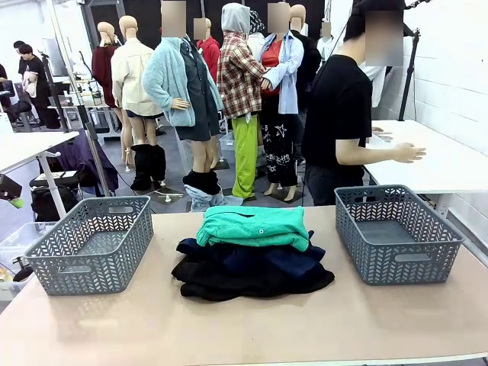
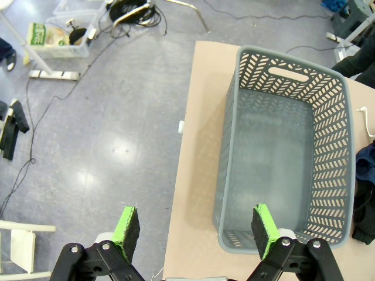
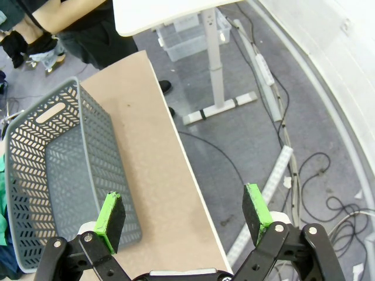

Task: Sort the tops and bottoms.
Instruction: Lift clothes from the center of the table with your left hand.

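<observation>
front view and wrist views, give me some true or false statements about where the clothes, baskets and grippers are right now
1. The green shirt lies on top of the dark garments. True.
2. The left basket already holds a garment. False: its bare grey floor shows, and the clothes lie in one pile on the table between the two baskets.
3. The left gripper and the right gripper both stand open with nothing between their pads. True.
4. The person's hand rests on the pile. False: the person stands behind the table, turned aside, with the hand held over a white table.
</observation>
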{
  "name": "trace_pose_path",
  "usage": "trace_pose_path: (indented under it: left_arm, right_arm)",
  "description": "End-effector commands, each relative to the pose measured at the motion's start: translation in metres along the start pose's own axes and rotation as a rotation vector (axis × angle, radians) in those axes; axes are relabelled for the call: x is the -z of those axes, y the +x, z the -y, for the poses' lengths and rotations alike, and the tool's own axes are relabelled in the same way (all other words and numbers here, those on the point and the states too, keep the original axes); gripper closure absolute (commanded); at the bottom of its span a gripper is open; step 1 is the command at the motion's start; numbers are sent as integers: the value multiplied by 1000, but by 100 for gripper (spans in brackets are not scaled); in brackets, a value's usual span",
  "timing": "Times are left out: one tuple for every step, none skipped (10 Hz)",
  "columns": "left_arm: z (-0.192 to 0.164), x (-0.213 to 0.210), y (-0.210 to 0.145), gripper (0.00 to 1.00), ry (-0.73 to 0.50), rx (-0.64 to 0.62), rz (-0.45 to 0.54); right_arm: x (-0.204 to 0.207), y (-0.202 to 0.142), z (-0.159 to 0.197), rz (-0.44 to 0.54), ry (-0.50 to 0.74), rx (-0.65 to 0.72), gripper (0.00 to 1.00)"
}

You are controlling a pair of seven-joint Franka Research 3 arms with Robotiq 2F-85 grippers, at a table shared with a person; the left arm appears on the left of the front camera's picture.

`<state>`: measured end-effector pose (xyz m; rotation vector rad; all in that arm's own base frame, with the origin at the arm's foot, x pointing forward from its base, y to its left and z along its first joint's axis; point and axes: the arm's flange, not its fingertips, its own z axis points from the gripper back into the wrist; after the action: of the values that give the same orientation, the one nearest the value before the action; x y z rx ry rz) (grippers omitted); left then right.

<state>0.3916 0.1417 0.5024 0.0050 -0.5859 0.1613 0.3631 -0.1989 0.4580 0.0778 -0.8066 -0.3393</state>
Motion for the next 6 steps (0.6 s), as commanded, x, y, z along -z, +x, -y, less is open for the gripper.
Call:
trace_pose_path:
  left_arm:
    - [-1, 0, -2, 0, 8, 9, 6]
    - [-1, 0, -2, 0, 8, 9, 6]
    - [-1, 0, -2, 0, 8, 9, 6]
    - [-1, 0, -2, 0, 8, 9, 6]
    - [-1, 0, -2, 0, 8, 9, 6]
    - [-1, 0, -2, 0, 8, 9, 6]
  right_arm:
    - [0, -1, 2, -1, 6, -5, 0]
    - [0, -1, 2, -1, 6, -5, 0]
    - [0, -1, 2, -1, 6, -5, 0]
    - [0, -1, 2, -1, 6, -5, 0]
    - [0, -1, 2, -1, 6, -5, 0]
    - [0, -1, 2, -1, 6, -5, 0]
